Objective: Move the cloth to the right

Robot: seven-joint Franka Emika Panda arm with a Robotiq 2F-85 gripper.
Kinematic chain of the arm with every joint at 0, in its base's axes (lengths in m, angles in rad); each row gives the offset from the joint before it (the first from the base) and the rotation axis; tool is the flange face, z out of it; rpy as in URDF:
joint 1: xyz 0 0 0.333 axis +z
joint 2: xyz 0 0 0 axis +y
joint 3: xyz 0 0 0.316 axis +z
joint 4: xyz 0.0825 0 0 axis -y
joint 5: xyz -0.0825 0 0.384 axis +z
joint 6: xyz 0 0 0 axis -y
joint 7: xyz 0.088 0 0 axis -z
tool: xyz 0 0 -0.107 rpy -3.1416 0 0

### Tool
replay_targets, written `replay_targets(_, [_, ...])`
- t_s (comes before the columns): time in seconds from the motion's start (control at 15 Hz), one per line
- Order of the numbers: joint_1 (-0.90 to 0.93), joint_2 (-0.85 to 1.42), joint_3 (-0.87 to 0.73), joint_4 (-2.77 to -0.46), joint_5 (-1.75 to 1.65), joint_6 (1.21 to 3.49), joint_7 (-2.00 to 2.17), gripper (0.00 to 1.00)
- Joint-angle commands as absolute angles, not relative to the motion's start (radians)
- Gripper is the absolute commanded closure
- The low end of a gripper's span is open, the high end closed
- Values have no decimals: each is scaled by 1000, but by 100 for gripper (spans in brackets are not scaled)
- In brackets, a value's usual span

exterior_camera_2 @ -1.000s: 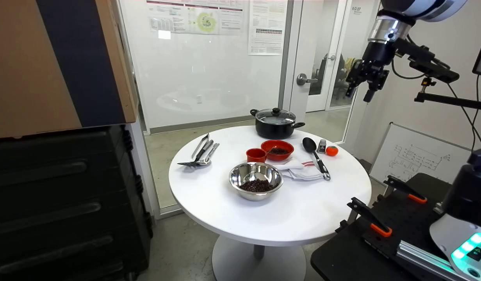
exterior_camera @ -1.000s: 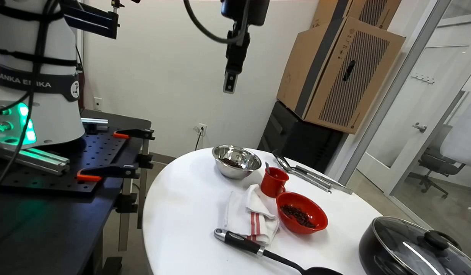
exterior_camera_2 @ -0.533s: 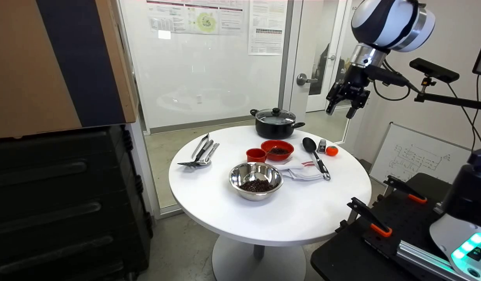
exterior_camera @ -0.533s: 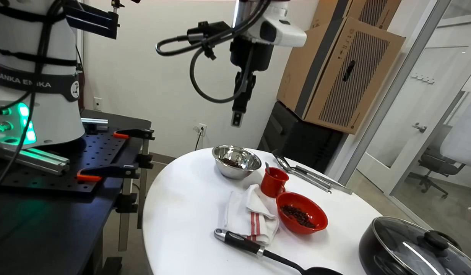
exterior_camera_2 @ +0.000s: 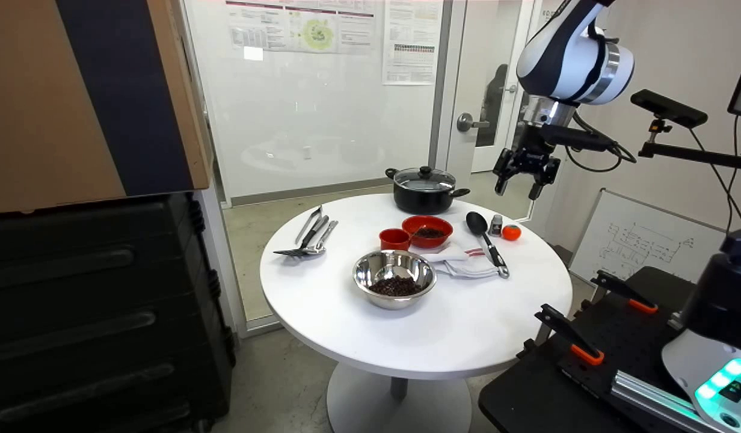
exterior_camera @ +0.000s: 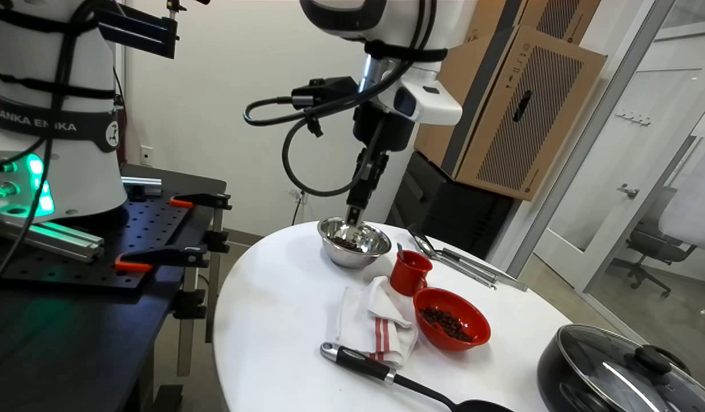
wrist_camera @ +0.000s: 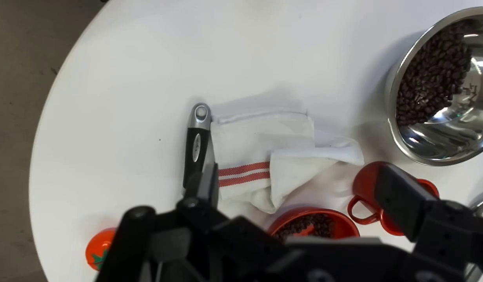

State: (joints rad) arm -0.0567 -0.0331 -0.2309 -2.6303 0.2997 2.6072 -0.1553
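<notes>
Cloth (wrist_camera: 245,145), white with two red stripes, lies folded on the round white desk (wrist_camera: 116,117), between the large black spoon (exterior_camera_2: 477,224) and the steel bowl (wrist_camera: 459,135), with the red bowl (exterior_camera: 451,298) just beside it. In an exterior view the pincer (exterior_camera_2: 518,192) hangs in the air, its two fingers spread well apart, and it has hold of nothing; seen side-on in an exterior view, a single fingertip (exterior_camera: 354,216) overlaps the steel bowl in the line of sight. The wrist view looks down on both stripes and the turned-over flap, though the pincer covers part of the spoon there; whether the spoon's handle rests on the cloth's edge or merely against it is hard to say. Dark beans (wrist_camera: 433,74) lie in both bowls, and the wrist view picks them out most clearly in the steel one. The red cup (exterior_camera: 407,281) shows a thin grey stem at its rim in an exterior view, while the wrist view brings out its looped handle. An exterior view has the black pot (exterior_camera_2: 423,199) whole under its glass lid, with a shaker (exterior_camera_2: 495,225) next to a tomato (exterior_camera_2: 511,233); of these the wrist view gives only the tomato, partly behind the pincer.
</notes>
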Motion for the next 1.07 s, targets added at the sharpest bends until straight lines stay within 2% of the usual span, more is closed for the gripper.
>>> replay_targets(0.0, [-87, -34, -202, -2629, 299, 2605, -154, 0])
replay_targets(0.33, [-81, 93, -164, -2605, 276, 2638, -93, 0])
replay_targets(1.0, [-85, 448, -92, -2373, 296, 2747, 134, 0])
